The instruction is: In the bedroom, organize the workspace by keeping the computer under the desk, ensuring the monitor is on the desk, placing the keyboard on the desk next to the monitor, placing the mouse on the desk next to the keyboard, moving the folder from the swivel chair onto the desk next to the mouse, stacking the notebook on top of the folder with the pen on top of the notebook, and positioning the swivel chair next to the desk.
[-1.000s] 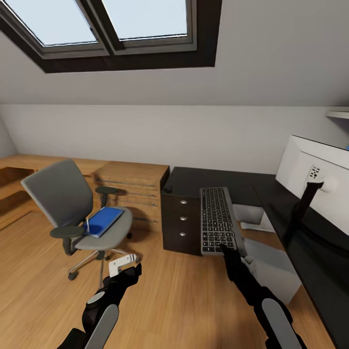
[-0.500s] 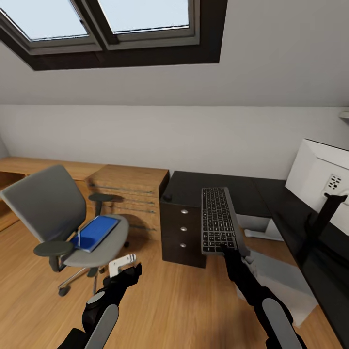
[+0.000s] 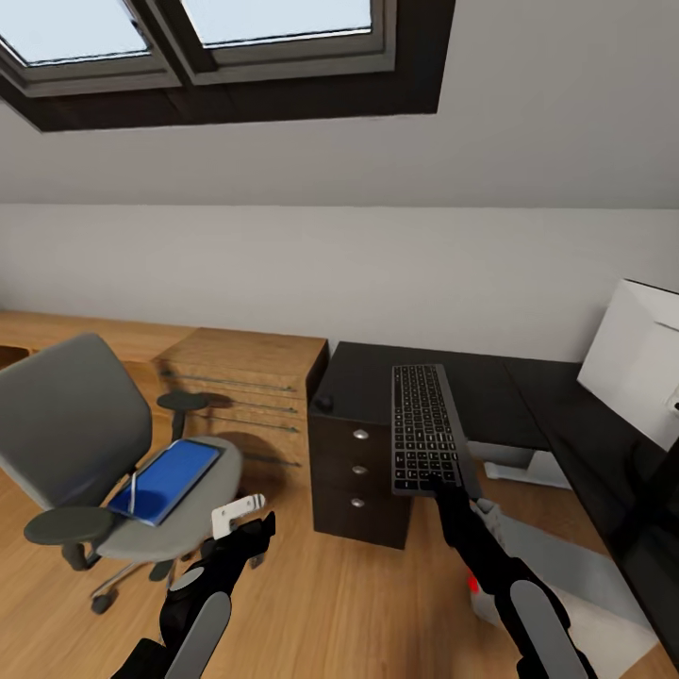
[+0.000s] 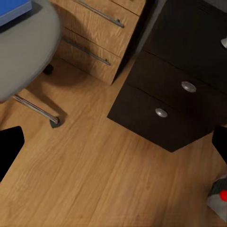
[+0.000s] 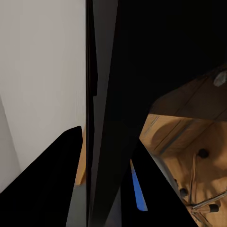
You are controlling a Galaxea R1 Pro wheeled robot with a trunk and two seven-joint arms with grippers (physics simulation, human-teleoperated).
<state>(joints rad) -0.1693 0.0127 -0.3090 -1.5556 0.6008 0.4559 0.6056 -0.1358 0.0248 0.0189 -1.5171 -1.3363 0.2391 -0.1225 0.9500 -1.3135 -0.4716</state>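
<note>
**View moving forward while the keyboard rides in the right end effector**

The whole head view is shifting against the earlier pictures — the camera is moving forward, not the furniture. The swivel chair [image 3: 90,453] is now sliding toward the left edge and looming larger, with the blue folder [image 3: 165,479] lying on its seat and a thin pale line, probably the pen, on the folder's near end. The left end effector [image 3: 247,521] is hanging low over the wood floor with its fingers spread, holding nothing. Further right, the dark drawer unit [image 3: 361,467] is looming larger near mid-view under the black worktop [image 3: 481,389].

The right end effector [image 3: 437,487] is pinching the near end of the keyboard [image 3: 424,426], keeping it raised and pointing away — its place in the view unchanged across the pictures. At the far right the monitor [image 3: 639,358] is slipping out, its white back half cut off.

My reading: the keyboard is still in transit, so the placing beside the monitor is not yet done, and the folder is waiting.
</note>
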